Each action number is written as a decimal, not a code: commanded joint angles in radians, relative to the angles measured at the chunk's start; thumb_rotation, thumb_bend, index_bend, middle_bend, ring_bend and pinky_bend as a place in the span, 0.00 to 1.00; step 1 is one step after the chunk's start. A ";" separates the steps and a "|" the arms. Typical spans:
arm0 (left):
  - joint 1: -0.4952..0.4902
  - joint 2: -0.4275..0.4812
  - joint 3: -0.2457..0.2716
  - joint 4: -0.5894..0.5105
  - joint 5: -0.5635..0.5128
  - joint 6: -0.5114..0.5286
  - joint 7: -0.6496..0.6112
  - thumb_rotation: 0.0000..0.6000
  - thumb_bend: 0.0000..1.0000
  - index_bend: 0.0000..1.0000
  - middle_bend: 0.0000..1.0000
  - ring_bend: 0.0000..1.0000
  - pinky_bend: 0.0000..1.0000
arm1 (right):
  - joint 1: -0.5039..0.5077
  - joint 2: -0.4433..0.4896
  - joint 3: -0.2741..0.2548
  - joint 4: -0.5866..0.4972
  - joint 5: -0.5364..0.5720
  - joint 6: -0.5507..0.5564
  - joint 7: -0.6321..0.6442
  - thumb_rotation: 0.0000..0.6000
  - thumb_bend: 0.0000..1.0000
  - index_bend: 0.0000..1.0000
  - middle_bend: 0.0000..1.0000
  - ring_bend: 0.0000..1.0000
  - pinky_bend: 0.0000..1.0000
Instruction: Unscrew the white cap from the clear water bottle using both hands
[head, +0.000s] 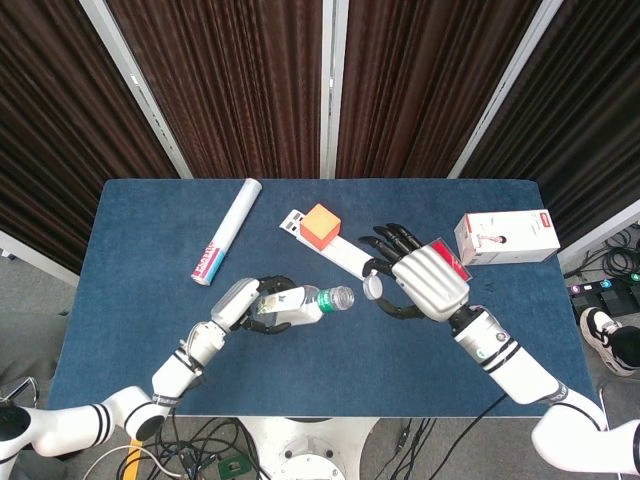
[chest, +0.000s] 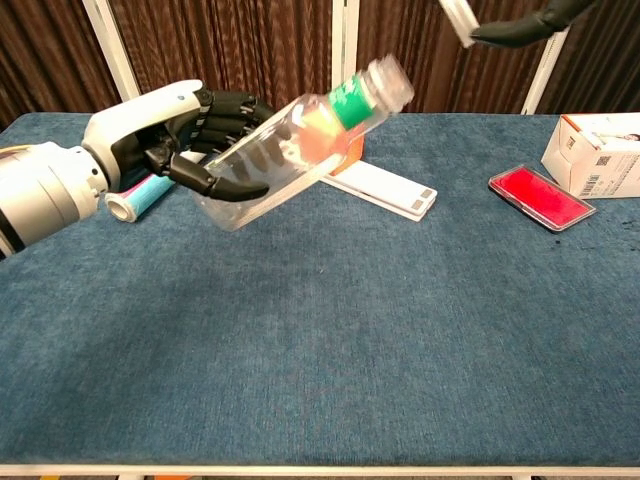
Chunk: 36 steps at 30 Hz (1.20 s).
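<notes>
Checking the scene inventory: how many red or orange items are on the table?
2: an orange cube at the table's far middle, on the white strip, and a flat red card to the right, beside the white box. None appear hidden.

In the chest view the right hand (chest: 530, 22) was cut off by the top edge, only dark fingertips showing, with the white cap (chest: 458, 18) at their tips half out of frame. The bottle's open neck (chest: 385, 82) was blurred.

Even, bright overhead light; frames sharp except for some motion blur, soft shadows.
</notes>
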 joint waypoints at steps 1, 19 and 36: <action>0.004 0.013 0.028 0.077 -0.014 -0.026 0.230 1.00 0.48 0.45 0.44 0.38 0.42 | -0.023 0.021 -0.023 0.004 -0.005 0.000 0.010 1.00 0.37 0.49 0.11 0.00 0.00; 0.046 0.020 0.028 0.010 -0.236 -0.108 0.802 1.00 0.27 0.13 0.24 0.18 0.26 | -0.062 -0.023 -0.106 0.100 0.012 -0.066 0.004 1.00 0.37 0.50 0.10 0.00 0.00; 0.201 0.190 0.044 -0.159 -0.183 0.121 0.756 1.00 0.25 0.10 0.21 0.15 0.22 | 0.027 -0.332 -0.158 0.385 0.127 -0.224 -0.216 1.00 0.37 0.37 0.04 0.00 0.00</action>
